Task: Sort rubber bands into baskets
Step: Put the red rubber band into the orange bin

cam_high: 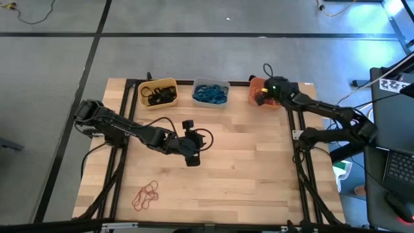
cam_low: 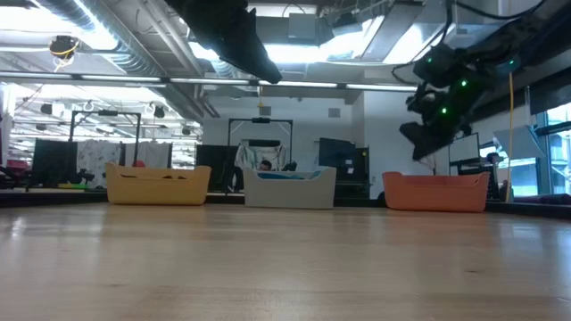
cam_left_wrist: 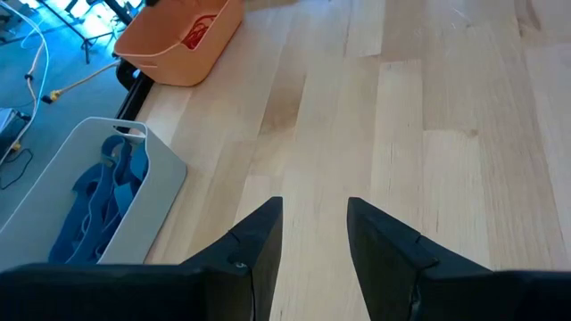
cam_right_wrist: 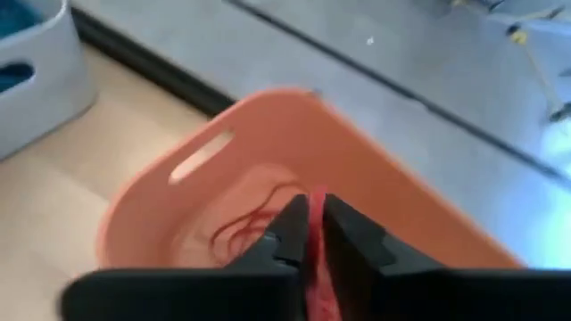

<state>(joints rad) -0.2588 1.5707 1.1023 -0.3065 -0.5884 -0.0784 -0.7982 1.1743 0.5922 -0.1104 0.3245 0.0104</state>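
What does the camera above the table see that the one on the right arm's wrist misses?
Only the overhead view shows the yellow basket of black bands, the waiting left gripper over bare wood, and loose red-orange bands near the table's front edge. Only the right wrist view shows a red-orange band between the right gripper's nearly closed fingers, above other bands lying in the tub. Both show the orange basket and the grey basket.

This is a robotics lab in an open industrial hall. A wooden desk [cam_high: 246, 162] sits in a black metal frame [cam_high: 123, 149] on a grey concrete floor [cam_high: 194, 52] with loose cables. Beyond the desk are exposed ceiling ducts [cam_low: 98, 40], strip lights, metal rigs, monitors [cam_low: 343, 160] and a laptop [cam_high: 398, 165] alongside.
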